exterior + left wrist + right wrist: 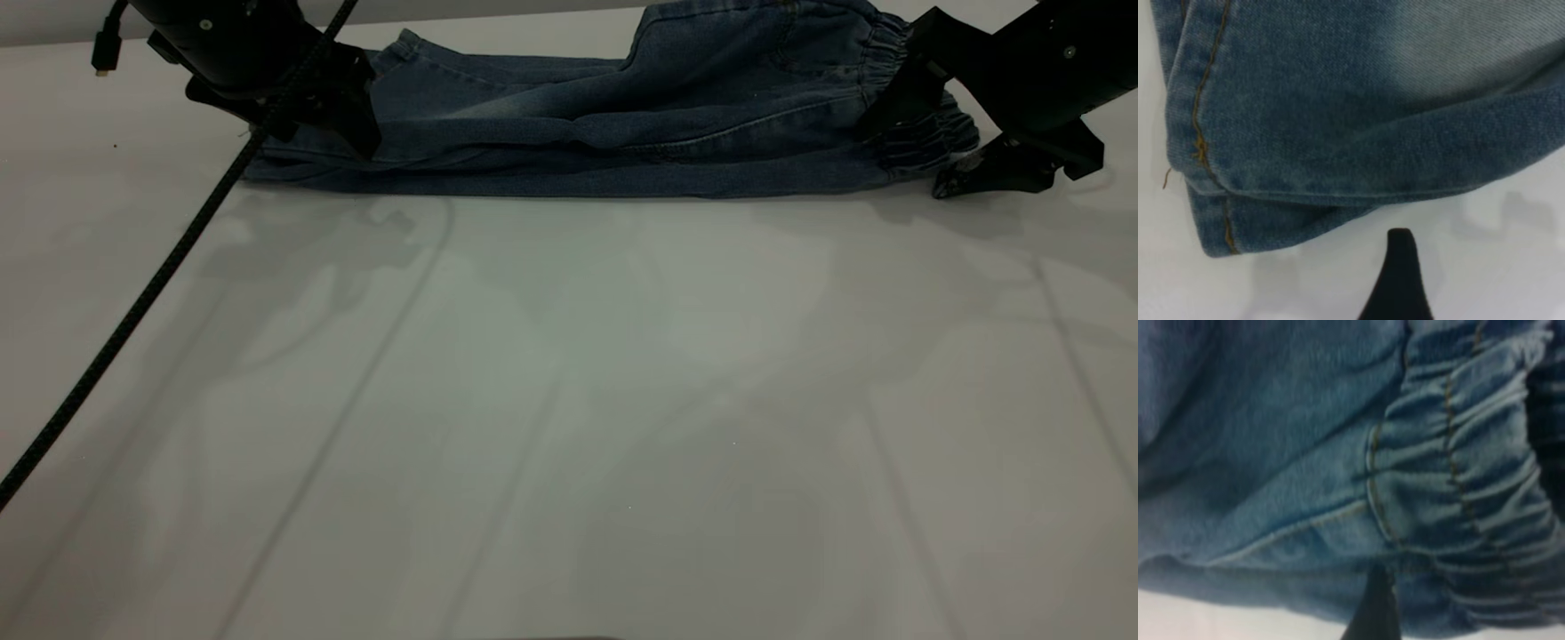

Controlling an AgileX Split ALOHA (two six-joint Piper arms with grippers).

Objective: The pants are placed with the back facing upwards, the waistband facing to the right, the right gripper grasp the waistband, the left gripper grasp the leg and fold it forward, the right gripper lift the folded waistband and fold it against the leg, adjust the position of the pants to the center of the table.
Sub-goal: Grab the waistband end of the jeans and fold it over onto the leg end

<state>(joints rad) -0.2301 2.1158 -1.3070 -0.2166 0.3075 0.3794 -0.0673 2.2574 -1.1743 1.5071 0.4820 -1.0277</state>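
Note:
The blue denim pants (622, 116) lie folded lengthwise along the far side of the white table (569, 400), with the legs to the left and the elastic waistband (907, 80) to the right. My left gripper (324, 124) sits over the leg hems (1211, 200). One black finger (1399, 280) hangs over bare table just short of the cloth, and nothing is between the jaws. My right gripper (933, 147) straddles the waistband (1471, 473), open. One finger (1371, 613) is on the gathered denim and the other is low beside it on the table.
A black braided cable (133, 302) runs diagonally from the left arm down across the table's left side. The whole near half of the table is bare white surface, and the pants lie close to the far edge.

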